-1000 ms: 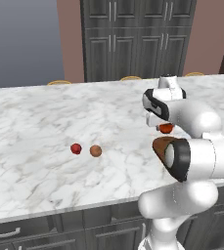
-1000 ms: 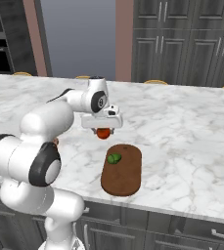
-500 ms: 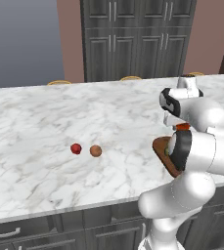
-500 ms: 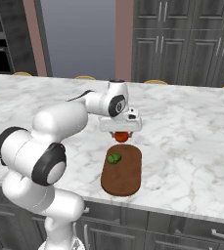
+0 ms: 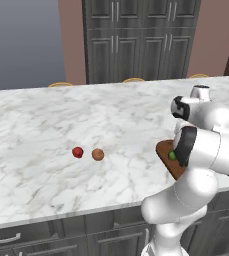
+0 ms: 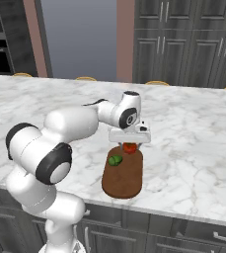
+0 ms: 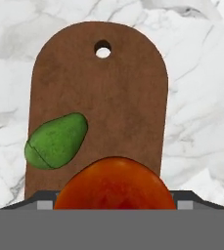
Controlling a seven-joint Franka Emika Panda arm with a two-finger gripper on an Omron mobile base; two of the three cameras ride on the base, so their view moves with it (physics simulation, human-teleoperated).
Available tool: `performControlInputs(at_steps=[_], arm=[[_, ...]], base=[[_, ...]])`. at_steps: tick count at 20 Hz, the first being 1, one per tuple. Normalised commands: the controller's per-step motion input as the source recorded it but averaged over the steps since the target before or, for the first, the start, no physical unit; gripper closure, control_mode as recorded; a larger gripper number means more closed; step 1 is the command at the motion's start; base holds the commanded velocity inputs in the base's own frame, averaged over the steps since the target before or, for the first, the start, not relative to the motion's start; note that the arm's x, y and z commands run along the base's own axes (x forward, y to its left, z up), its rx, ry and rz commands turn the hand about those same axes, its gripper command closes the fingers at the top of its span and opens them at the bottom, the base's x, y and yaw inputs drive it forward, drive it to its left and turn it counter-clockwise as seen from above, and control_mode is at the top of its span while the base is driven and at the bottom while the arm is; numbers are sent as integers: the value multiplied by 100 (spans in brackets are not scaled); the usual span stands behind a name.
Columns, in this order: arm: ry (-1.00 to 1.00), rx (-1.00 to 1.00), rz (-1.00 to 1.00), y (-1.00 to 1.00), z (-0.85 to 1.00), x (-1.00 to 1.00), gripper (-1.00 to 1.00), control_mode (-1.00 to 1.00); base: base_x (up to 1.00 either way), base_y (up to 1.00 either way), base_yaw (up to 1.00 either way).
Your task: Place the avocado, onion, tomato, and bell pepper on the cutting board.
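From the left base view a crimson ball [image 5: 77, 152] and the onion [image 5: 98, 154] lie mid-desk [image 5: 46, 125], while the right base view and hand view show the hand [image 6: 130, 144] clasping an orange-red ball [image 7: 114, 183] over the cutting board's [image 6: 124, 179] far end, the avocado [image 6: 115, 160] resting on it.

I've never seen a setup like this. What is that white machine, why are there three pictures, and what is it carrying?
It is a white robot arm on a drivable base in a simulated kitchen. Two cameras ride behind it, left and right; the third sits on its hand, looking down along the gripper. The gripper holds an orange-red ball above the cutting board, a dark wooden board on the marble counter. The avocado already lies on the board. Farther along the counter wait a crimson ball and the tan onion, close beside each other.
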Motion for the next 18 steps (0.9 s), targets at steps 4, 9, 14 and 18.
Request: performControlInputs(at_steps=[4,9,14,18], arm=[[0,3,6,-13,-35,-5,100,-100],[1,2,5,-1,-29,-1,100,-100],[3,2,3,0,-30,0,100,-100],[4,0,4,0,-30,0,100,-100]], base=[[0,0,0],[0,0,0],[0,0,0],[0,0,0]])
